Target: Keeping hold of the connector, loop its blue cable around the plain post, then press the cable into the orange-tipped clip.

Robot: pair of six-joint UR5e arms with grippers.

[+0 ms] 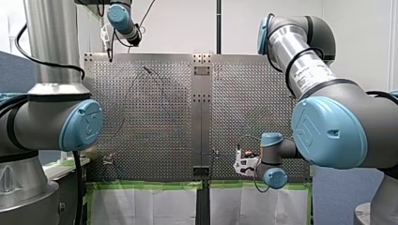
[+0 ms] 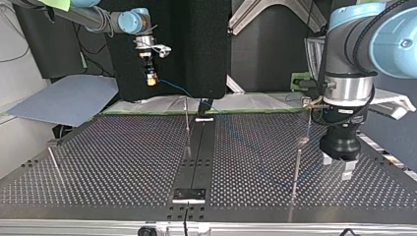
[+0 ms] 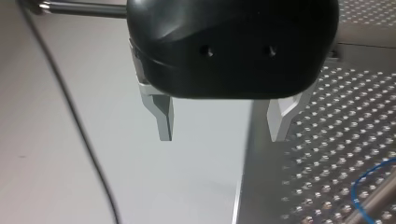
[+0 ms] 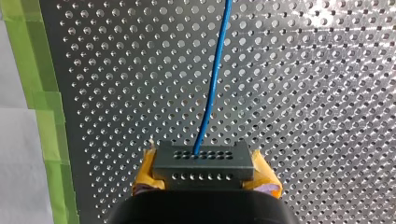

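In the top view, a thin left post (image 2: 53,162) stands on the perforated worktop (image 2: 123,162) at about nine o'clock, near its edge. At eleven o'clock my right gripper (image 2: 151,79) hangs over the far side of the worktop, well above the surface. Its yellow-padded fingers (image 4: 148,173) are clamped on the connector (image 4: 203,161).

The right wrist view shows the connector as a dark grey block with rows of small holes. The blue cable (image 4: 214,84) leaves its front face and runs straight ahead toward twelve o'clock over the holes. A strip of green tape (image 4: 44,93) lines the worktop's edge at nine o'clock.

Back in the top view, the cable slopes from that gripper toward four o'clock, down to the far edge near the middle. The middle post (image 2: 187,125) stands there, just beside the central seam; whether the cable touches it I cannot tell.

At four o'clock the right post (image 2: 296,172) rises near my left gripper (image 2: 337,164). That gripper is black, and its bare metal fingers are spread apart with nothing between them, low over the worktop.
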